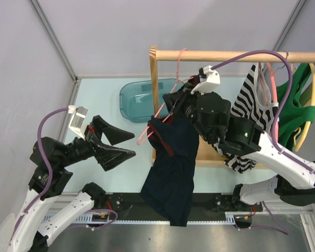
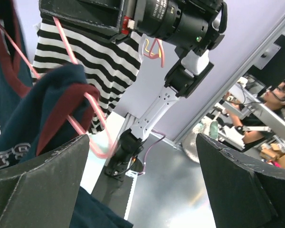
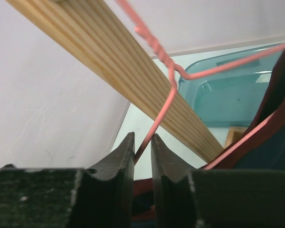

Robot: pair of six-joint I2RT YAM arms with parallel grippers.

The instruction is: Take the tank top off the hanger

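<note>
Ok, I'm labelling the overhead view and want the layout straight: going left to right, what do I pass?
left pincer, open → navy tank top → black-and-white striped top → green garment

Pale lavender walls w/ metal corner posts; light-blue table; wooden rack at back-right.

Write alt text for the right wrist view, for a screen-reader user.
The black right gripper is closing on the thin pink wire hanger just below its twisted neck, in front of a slanting pale wooden rail. To the right, the navy tank top with maroon trim hangs on the hanger, with a translucent teal plastic bin behind.
</note>
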